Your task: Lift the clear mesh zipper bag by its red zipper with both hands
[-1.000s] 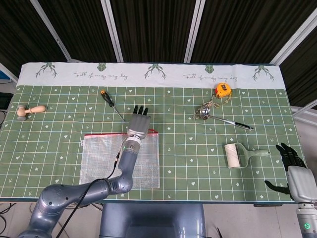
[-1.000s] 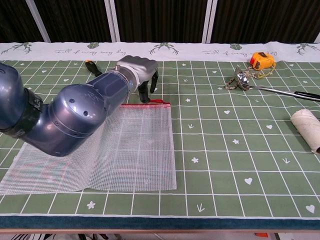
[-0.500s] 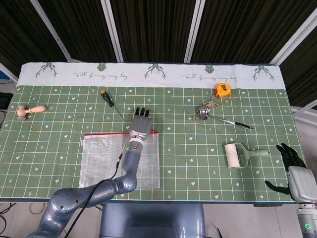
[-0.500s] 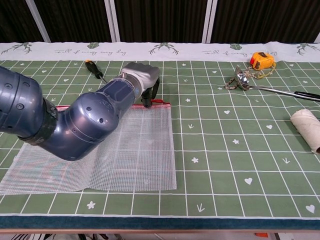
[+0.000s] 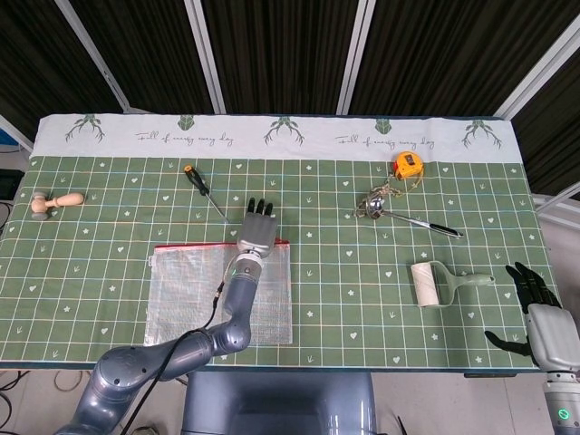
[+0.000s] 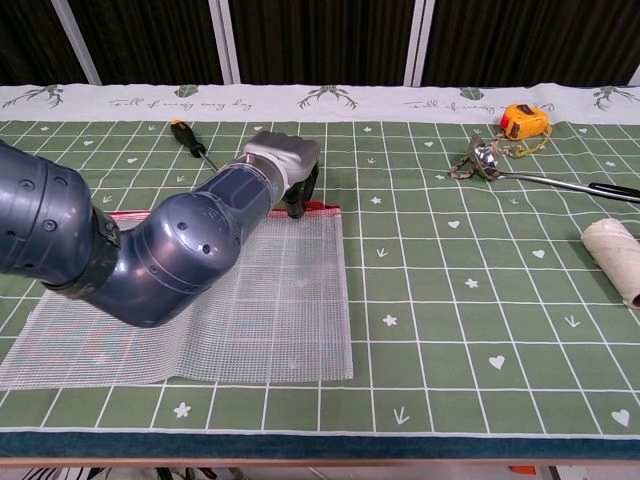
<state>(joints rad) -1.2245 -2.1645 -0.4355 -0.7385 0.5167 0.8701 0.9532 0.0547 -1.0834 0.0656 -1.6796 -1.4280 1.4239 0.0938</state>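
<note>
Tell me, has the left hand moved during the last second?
Yes. The left hand went down onto the red zipper.

Left arm stretched forward, left hand (image 5: pixel 257 228) palm down, fingers (image 6: pixel 296 203) curled downward. Right hand (image 5: pixel 541 323) raised at lower right, fingers spread, holding nothing.

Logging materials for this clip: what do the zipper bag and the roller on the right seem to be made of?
The zipper bag looks like clear soft plastic with a woven white grid; the green cloth shows through, and its zipper is red. The roller seems to be a pale paper-like drum on a smooth light green, probably plastic, handle.
</note>
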